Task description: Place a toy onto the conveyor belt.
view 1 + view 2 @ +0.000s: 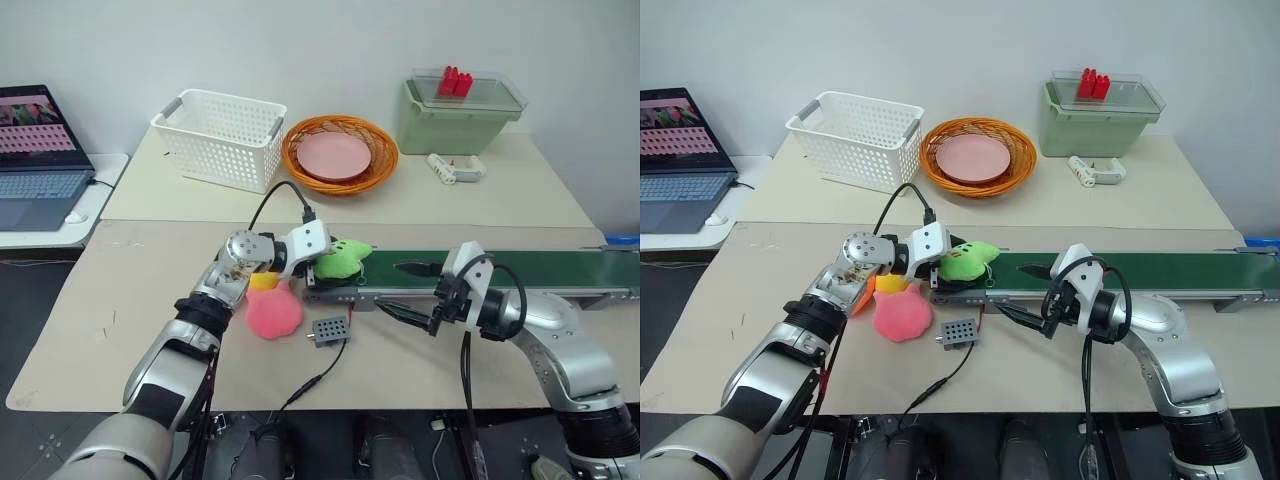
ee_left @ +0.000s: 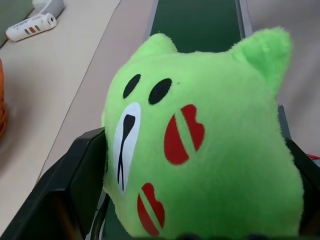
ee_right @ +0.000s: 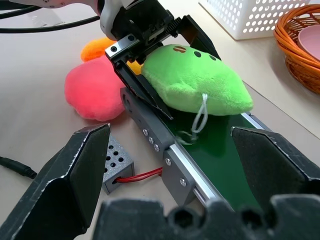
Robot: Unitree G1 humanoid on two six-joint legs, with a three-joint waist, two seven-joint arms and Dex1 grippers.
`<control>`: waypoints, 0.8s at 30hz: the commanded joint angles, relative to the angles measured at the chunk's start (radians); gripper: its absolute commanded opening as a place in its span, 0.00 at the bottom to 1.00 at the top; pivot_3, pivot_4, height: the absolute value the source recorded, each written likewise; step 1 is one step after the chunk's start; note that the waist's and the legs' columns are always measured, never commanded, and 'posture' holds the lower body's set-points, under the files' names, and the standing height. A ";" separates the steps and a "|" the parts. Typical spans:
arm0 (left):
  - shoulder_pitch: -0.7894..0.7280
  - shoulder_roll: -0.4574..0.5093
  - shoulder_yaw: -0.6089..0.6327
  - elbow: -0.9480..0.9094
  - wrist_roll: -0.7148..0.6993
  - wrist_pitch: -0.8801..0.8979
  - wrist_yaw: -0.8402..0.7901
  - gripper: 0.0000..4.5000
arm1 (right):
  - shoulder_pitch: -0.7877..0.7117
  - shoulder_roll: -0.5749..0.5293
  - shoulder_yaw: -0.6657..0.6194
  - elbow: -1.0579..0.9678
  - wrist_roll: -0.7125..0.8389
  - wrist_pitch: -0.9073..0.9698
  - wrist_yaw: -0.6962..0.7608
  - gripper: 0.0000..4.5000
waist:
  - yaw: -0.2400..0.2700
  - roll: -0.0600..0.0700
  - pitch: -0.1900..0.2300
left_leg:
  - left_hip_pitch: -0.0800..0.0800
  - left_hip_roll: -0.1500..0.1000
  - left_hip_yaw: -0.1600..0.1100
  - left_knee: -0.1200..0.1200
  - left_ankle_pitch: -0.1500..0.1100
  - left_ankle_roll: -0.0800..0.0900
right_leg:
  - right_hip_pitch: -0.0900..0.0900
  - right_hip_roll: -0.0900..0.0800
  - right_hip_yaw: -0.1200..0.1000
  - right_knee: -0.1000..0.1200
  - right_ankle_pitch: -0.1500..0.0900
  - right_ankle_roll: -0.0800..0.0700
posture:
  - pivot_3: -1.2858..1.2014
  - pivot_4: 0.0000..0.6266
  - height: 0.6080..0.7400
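The lime-green toy (image 1: 341, 258) lies on its side on the near end of the conveyor belt (image 1: 540, 268), a dark green strip in a grey frame running off to the right. My left gripper (image 1: 350, 265) reaches in from the left, and its black fingers (image 3: 150, 95) stand open on either side of the toy without pressing it. In the left wrist view the toy's stitched face (image 2: 150, 130) sits between the two jaws. To the right, in front of the belt, my right gripper (image 1: 392, 287) is wide open with nothing in it and faces the toy.
A pink plush (image 1: 273, 312) and an orange plush (image 1: 262, 282) lie just left of the belt's end, by a small grey perforated box (image 1: 330, 329) with a cable. At the back stand a white basket (image 1: 220, 135), an orange basket (image 1: 340, 152) and a green bin (image 1: 460, 110). A laptop (image 1: 40, 140) is at far left.
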 commanded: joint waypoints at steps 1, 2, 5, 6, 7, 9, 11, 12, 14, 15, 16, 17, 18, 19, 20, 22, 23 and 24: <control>-0.029 -0.012 0.034 -0.017 -0.020 -0.003 0.013 0.99 | -0.002 -0.005 -0.022 -0.035 0.018 0.001 -0.004 1.00 | 0.000 0.000 0.000 | 0.000 0.000 0.000 0.000 0.000 0.000 | 0.000 0.000 0.000 0.000 0.000 0.000 | 0.52 0.24 1.00; -0.030 -0.015 0.040 -0.019 -0.023 0.001 0.014 0.99 | -0.002 -0.004 -0.021 -0.035 0.019 0.002 -0.004 1.00 | 0.000 0.000 0.000 | 0.000 0.000 0.000 0.000 0.000 0.000 | 0.000 0.000 0.000 0.000 0.000 0.000 | 0.52 0.24 1.00; -0.037 -0.024 0.063 -0.020 -0.036 0.013 0.020 0.99 | -0.002 -0.003 -0.019 -0.031 0.019 0.001 -0.003 1.00 | 0.001 0.000 0.000 | 0.000 0.000 0.000 0.000 0.000 0.000 | 0.000 0.000 0.000 0.000 0.000 0.000 | 0.52 0.24 1.00; -0.041 -0.026 0.069 -0.021 -0.040 0.013 0.018 0.99 | -0.003 -0.003 -0.019 -0.028 0.017 0.000 -0.003 1.00 | 0.001 0.000 0.000 | 0.000 0.000 0.000 0.000 0.000 0.000 | 0.000 0.000 0.000 0.000 0.000 0.000 | 0.52 0.24 1.00; -0.044 -0.028 0.075 -0.023 -0.045 0.013 0.017 0.99 | -0.004 -0.003 -0.018 -0.026 0.017 -0.001 -0.003 1.00 | 0.001 0.000 0.000 | 0.000 0.000 0.000 0.000 0.000 0.000 | 0.000 0.000 0.000 0.000 0.000 0.000 | 0.52 0.24 1.00; -0.049 -0.032 0.086 -0.033 -0.056 0.016 0.013 0.99 | -0.006 -0.002 -0.016 -0.023 0.015 -0.001 -0.003 1.00 | 0.001 0.000 0.000 | 0.000 0.000 0.000 0.000 0.000 0.000 | 0.000 0.000 0.000 0.000 0.000 0.000 | 0.52 0.24 1.00; -0.053 -0.037 0.098 -0.042 -0.071 0.031 0.010 0.99 | -0.007 -0.001 -0.012 -0.022 0.013 -0.001 -0.004 1.00 | 0.001 0.000 0.000 | 0.000 0.000 0.000 0.000 0.000 0.000 | 0.000 0.000 0.000 0.000 0.000 0.000 | 0.52 0.24 1.00; -0.054 -0.040 0.104 -0.046 -0.078 0.039 0.008 0.99 | -0.008 -0.001 -0.010 -0.021 0.012 0.000 -0.004 1.00 | 0.001 0.000 0.000 | 0.000 0.000 0.000 0.000 0.000 0.000 | 0.000 0.000 0.000 0.000 0.000 0.000 | 0.52 0.24 1.00; -0.057 -0.042 0.112 -0.055 -0.087 0.057 0.006 0.99 | -0.008 -0.001 -0.009 -0.021 0.012 0.000 -0.004 1.00 | 0.000 0.000 0.000 | 0.000 0.000 0.000 0.000 0.000 0.000 | 0.000 0.000 0.000 0.000 0.000 0.000 | 0.52 0.24 1.00; -0.058 -0.041 0.115 -0.059 -0.090 0.063 0.003 0.99 | -0.008 -0.002 -0.009 -0.021 0.013 0.001 -0.003 1.00 | 0.000 0.000 0.000 | 0.000 0.000 0.000 0.000 0.000 0.000 | 0.000 0.000 0.000 0.000 0.000 0.000 | 0.52 0.24 1.00; -0.059 -0.042 0.119 -0.063 -0.095 0.070 0.002 0.99 | -0.008 -0.003 -0.009 -0.020 0.013 0.001 -0.003 1.00 | 0.000 0.000 0.000 | 0.000 0.000 0.000 0.000 0.000 0.000 | 0.000 0.000 0.000 0.000 0.000 0.000 | 0.52 0.24 1.00; -0.059 -0.042 0.121 -0.066 -0.099 0.075 0.002 0.99 | -0.008 -0.003 -0.009 -0.020 0.013 0.001 -0.002 1.00 | 0.000 0.000 0.000 | 0.000 0.000 0.000 0.000 0.000 0.000 | 0.000 0.000 0.000 0.000 0.000 0.000 | 0.52 0.24 1.00; -0.059 -0.041 0.122 -0.069 -0.100 0.078 0.002 0.99 | -0.009 -0.003 -0.009 -0.020 0.013 0.002 -0.002 1.00 | 0.000 0.000 0.000 | 0.000 0.000 0.000 0.000 0.000 0.000 | 0.000 0.000 0.000 0.000 0.000 0.000 | 0.52 0.24 1.00; -0.058 -0.040 0.122 -0.073 -0.102 0.081 0.001 0.99 | -0.010 -0.003 -0.008 -0.019 0.013 0.002 -0.002 1.00 | 0.000 0.000 0.000 | 0.000 0.000 0.000 0.000 0.000 0.000 | 0.000 0.000 0.000 0.000 0.000 0.000 | 0.52 0.24 1.00; -0.057 -0.040 0.122 -0.076 -0.102 0.083 0.000 0.99 | -0.010 -0.002 -0.008 -0.019 0.013 0.002 -0.002 1.00 | 0.000 0.000 0.000 | 0.000 0.000 0.000 0.000 0.000 0.000 | 0.000 0.000 0.000 0.000 0.000 0.000 | 0.52 0.24 1.00; -0.057 -0.041 0.125 -0.080 -0.103 0.090 0.000 0.99 | -0.013 -0.002 -0.006 -0.017 0.013 0.002 -0.002 1.00 | 0.000 0.000 0.000 | 0.000 0.000 0.000 0.000 0.000 0.000 | 0.000 0.000 0.000 0.000 0.000 0.000 | 0.52 0.24 1.00; -0.057 -0.041 0.125 -0.082 -0.103 0.091 -0.001 0.99 | -0.014 -0.001 -0.006 -0.016 0.012 0.002 -0.002 1.00 | 0.000 0.000 0.000 | 0.000 0.000 0.000 0.000 0.000 0.000 | 0.000 0.000 0.000 0.000 0.000 0.000 | 0.52 0.24 1.00; -0.058 -0.040 0.126 -0.083 -0.104 0.095 -0.002 0.99 | -0.017 -0.001 -0.004 -0.014 0.011 0.001 -0.002 1.00 | 0.000 0.000 0.000 | 0.000 0.000 0.000 0.000 0.000 0.000 | 0.000 0.000 0.000 0.000 0.000 0.000 | 0.52 0.24 1.00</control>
